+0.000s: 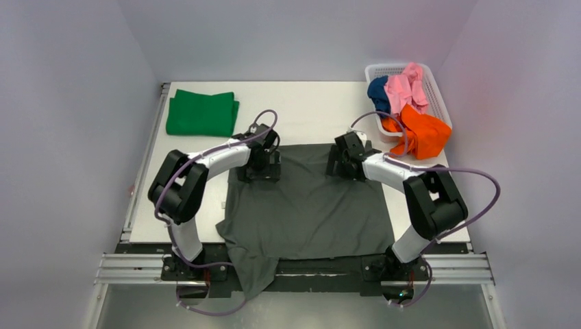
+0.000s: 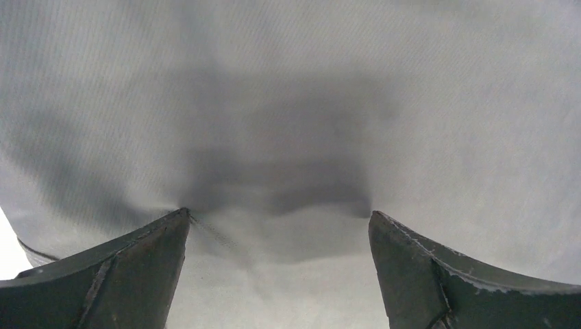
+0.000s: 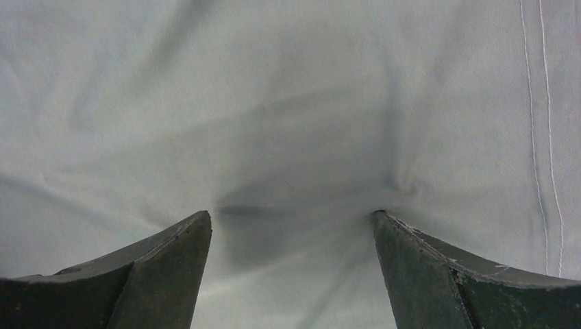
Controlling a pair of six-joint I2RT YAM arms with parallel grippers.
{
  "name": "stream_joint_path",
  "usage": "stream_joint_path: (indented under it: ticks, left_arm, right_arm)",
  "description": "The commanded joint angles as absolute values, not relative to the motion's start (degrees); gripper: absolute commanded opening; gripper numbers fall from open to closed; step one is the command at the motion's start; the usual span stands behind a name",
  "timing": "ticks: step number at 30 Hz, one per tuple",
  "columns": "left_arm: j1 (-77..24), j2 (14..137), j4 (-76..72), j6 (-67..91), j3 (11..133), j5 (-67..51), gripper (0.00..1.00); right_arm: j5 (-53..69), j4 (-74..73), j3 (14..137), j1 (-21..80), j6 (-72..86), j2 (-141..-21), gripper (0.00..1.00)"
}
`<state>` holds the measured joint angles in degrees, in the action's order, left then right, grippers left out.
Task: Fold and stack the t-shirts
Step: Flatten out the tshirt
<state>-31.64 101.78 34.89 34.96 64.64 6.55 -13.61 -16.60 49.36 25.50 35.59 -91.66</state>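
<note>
A dark grey t-shirt [image 1: 308, 205] lies spread flat in the middle of the table, its near left corner hanging over the front edge. My left gripper [image 1: 260, 166] is open and presses down on the shirt's far left part; its cloth [image 2: 288, 137] fills the left wrist view between the spread fingers. My right gripper [image 1: 344, 164] is open and presses on the far right part; the cloth [image 3: 288, 137] fills the right wrist view. A folded bright green t-shirt [image 1: 202, 113] lies at the far left. Orange [image 1: 423, 131], pink [image 1: 405, 88] and navy [image 1: 378, 92] t-shirts lie crumpled in the basket.
A white plastic lattice basket [image 1: 438, 86] stands at the far right corner of the table, the orange shirt spilling over its near rim. The table's metal rail [image 1: 308, 271] runs along the front edge by the arm bases.
</note>
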Motion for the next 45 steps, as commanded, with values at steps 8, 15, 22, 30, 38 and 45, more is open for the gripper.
stream_joint_path:
  ticks: [8, 15, 22, 30, 38, 45]
  left_arm:
    - [-26.46, 120.84, 40.10, 33.19, 89.50, 2.72, 0.97]
    - [-23.40, 129.53, 49.75, 33.09, 105.63, -2.30, 1.00]
    - [-21.97, 129.86, 45.90, 30.77, 107.02, -6.68, 1.00]
    - [-18.76, 138.56, 50.64, 31.54, 121.50, -9.63, 1.00]
    - [-16.84, 139.34, 49.92, 31.42, 123.78, -10.22, 1.00]
    - [-17.35, 129.62, 48.67, 30.68, 119.93, -10.35, 1.00]
  right_arm:
    - [-9.40, -18.34, 63.81, 17.93, 35.04, -109.12, 0.86]
    - [-5.98, -20.97, 77.72, 14.98, 32.50, -119.10, 0.86]
    - [-4.28, -21.24, 83.82, 14.24, 32.60, -123.26, 0.86]
    - [-3.85, -20.17, 84.06, 14.08, 31.75, -122.17, 0.86]
    - [-4.29, -19.84, 86.66, 12.72, 30.74, -124.24, 0.86]
    - [-4.24, -18.18, 83.69, 12.73, 29.37, -116.32, 0.87]
